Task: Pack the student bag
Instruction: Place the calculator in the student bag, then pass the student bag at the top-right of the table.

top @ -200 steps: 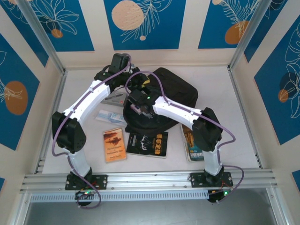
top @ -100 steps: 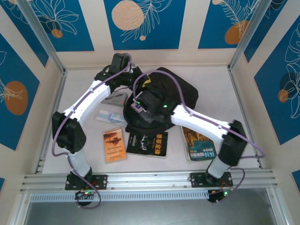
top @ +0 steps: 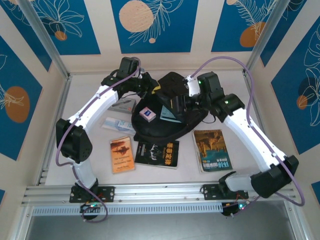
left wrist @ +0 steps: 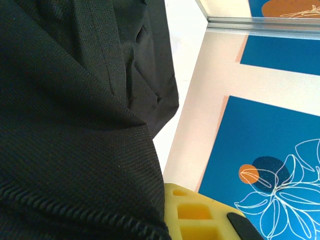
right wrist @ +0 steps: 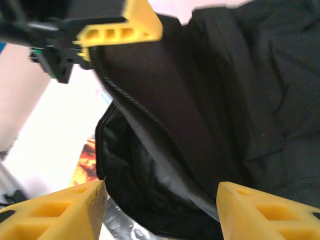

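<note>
The student bag (top: 161, 128) is a black fabric backpack lying mid-table with its zippered mouth held open. My left gripper (top: 145, 85) is shut on the mouth's upper edge. Black fabric (left wrist: 75, 110) presses against its yellow finger (left wrist: 200, 215), and that finger (right wrist: 125, 26) also shows pinching the zipper edge. My right gripper (top: 176, 103) hovers over the bag's right side. In the right wrist view it (right wrist: 160, 196) is open, nothing between its fingers, facing the dark opening (right wrist: 150, 170). A small pink item (top: 149, 114) with a blue label and a pale blue item (top: 168, 114) lie in the mouth.
Three books lie in front of the bag: an orange one (top: 122, 154), a black one (top: 157, 153) and a brown-and-blue one (top: 212, 150). A silver case (top: 123, 105) and a clear packet (top: 118, 124) sit left of the bag. Walls enclose the table on three sides.
My right arm has pulled out of the bag's mouth and swung up to the right, its jaws wider. The two items in the mouth and the right-hand book are uncovered. The left arm held still.
</note>
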Available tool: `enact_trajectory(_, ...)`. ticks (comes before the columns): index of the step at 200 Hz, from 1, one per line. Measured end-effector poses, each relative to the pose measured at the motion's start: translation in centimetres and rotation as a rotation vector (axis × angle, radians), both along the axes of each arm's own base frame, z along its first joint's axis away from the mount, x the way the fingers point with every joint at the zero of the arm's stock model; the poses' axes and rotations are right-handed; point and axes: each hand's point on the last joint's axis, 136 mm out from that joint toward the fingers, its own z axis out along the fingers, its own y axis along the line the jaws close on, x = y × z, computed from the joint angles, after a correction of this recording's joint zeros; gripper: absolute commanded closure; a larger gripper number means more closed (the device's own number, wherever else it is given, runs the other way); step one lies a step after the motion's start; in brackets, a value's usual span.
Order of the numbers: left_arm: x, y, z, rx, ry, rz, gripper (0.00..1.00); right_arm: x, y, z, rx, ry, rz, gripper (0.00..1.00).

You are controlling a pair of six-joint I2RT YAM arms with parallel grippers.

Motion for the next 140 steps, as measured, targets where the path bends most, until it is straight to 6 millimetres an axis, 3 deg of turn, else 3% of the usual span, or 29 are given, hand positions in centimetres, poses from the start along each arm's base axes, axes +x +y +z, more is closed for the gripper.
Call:
enact_trajectory(20,0.0,0.0,0.0,0.001,0.001,0.000,1.00,0.8,0.2,-1.2,0.050,0.082,0.018,0.39)
enact_trajectory(40,0.0,0.0,0.0,0.001,0.001,0.000,1.00,1.6,0.9,-0.9,0.061,0.100,0.057,0.34)
enact_trajectory(63,0.0,0.0,-0.1,0.001,0.002,0.000,1.00,2.8,2.3,0.3,0.027,0.035,0.119,0.30)
enact_trajectory(95,0.0,0.0,-0.1,0.002,0.003,0.000,1.00,2.8,5.1,-0.1,-0.095,-0.078,0.232,0.31)
enact_trajectory(114,0.1,0.0,-0.1,0.003,0.004,-0.001,1.00,2.8,6.7,-1.4,-0.167,-0.114,0.295,0.39)
enact_trajectory(140,0.0,0.0,-0.3,0.012,0.000,-0.009,1.00,3.4,7.1,-3.3,-0.252,-0.128,0.315,0.68)
